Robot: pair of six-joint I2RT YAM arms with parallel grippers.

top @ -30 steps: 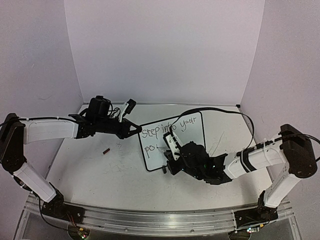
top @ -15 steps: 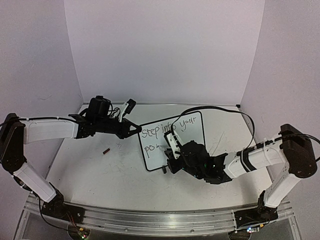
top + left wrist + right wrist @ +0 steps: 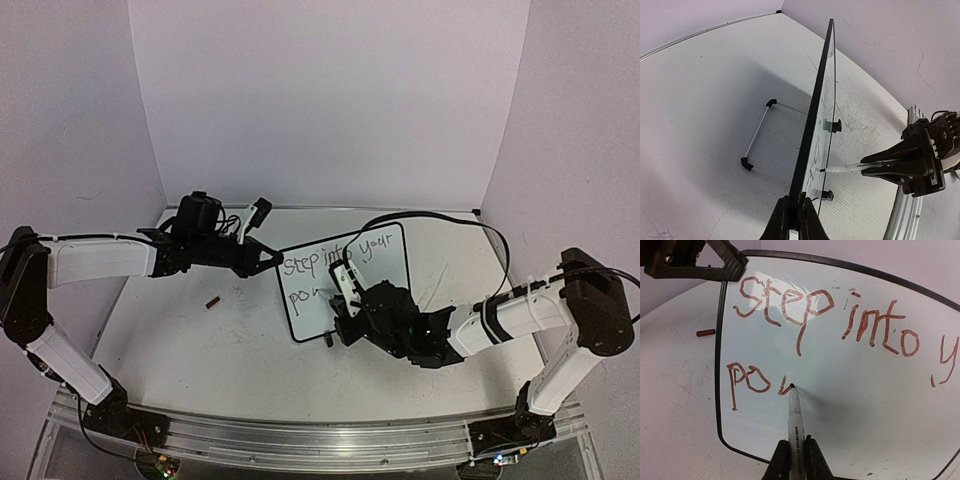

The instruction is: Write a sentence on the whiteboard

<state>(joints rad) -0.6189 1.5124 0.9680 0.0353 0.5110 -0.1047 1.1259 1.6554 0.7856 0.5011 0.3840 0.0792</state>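
Right part of the whiteboard (image 3: 865, 405) and of the sentence (image 3: 802, 325) beyond the right wrist view's edge.

Left gripper (image 3: 794, 207) pinches the whiteboard (image 3: 816, 100) edge; marker (image 3: 840, 168) apparently touching.

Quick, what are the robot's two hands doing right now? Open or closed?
Left gripper: shut, clamping the whiteboard by its edge.
Right gripper: shut on the marker, whose tip is on the whiteboard.
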